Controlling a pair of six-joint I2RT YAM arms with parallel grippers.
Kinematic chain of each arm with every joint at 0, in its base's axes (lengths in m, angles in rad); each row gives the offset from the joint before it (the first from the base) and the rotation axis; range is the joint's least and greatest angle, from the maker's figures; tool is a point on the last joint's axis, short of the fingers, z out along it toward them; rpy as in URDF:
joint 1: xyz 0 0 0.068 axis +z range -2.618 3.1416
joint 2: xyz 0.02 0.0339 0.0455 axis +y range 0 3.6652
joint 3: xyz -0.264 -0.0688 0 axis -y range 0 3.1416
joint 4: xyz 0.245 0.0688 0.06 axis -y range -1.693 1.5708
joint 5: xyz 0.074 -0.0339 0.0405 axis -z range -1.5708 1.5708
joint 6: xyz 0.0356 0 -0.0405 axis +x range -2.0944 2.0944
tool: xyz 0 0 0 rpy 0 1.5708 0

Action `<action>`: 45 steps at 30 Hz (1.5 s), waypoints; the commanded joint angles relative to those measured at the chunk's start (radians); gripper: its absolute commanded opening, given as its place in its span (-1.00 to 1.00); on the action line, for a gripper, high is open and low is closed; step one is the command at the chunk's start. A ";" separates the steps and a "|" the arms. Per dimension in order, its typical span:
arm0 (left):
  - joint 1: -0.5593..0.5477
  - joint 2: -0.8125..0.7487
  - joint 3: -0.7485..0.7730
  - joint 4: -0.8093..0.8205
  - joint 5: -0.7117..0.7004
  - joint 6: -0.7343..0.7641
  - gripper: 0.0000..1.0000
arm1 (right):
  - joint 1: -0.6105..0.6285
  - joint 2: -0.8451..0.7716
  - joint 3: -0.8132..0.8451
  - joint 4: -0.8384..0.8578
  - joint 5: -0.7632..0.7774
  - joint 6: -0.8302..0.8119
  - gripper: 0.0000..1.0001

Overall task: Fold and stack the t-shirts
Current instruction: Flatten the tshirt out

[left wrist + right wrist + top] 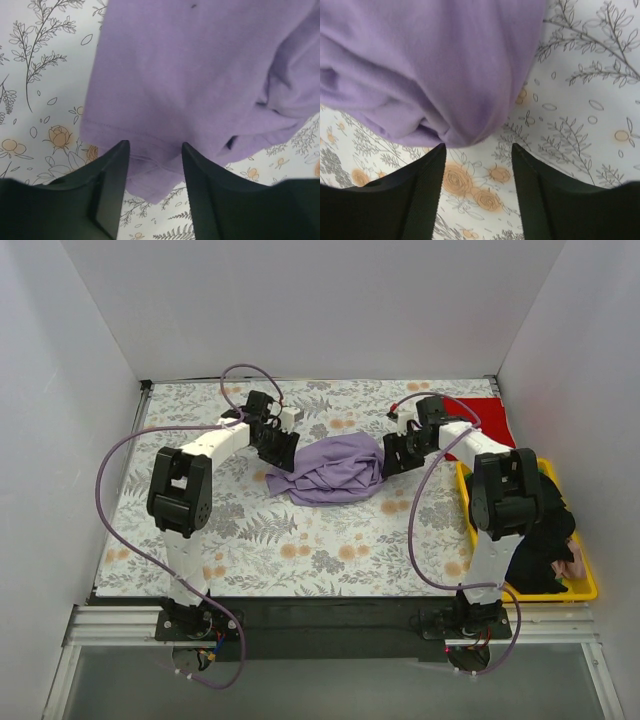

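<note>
The lavender-purple t-shirt lies crumpled in a heap in the middle of the floral cloth. My left gripper is open at the heap's left edge; in the left wrist view a hemmed corner of the shirt lies between its fingers. My right gripper is open at the heap's right edge; in the right wrist view the shirt's bulge sits just beyond its fingertips, with bare cloth between them. The red t-shirt lies flat at the back right, partly behind the right arm.
The grey-and-orange floral cloth covers the table. A yellow plastic tray at the right edge holds dark clothing and something pink. White walls close in the back and sides.
</note>
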 commanded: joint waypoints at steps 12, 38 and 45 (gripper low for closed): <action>0.003 -0.093 0.007 0.020 0.106 -0.029 -0.78 | 0.004 0.050 0.191 -0.022 -0.003 -0.004 -0.97; -0.030 -0.220 0.106 0.032 -0.166 0.032 -1.00 | 0.012 -0.113 0.522 -0.166 0.137 -0.282 -0.97; 0.057 -0.446 0.128 -0.023 -0.197 0.089 -1.00 | 0.156 -0.255 0.589 -0.229 0.203 -0.507 -0.97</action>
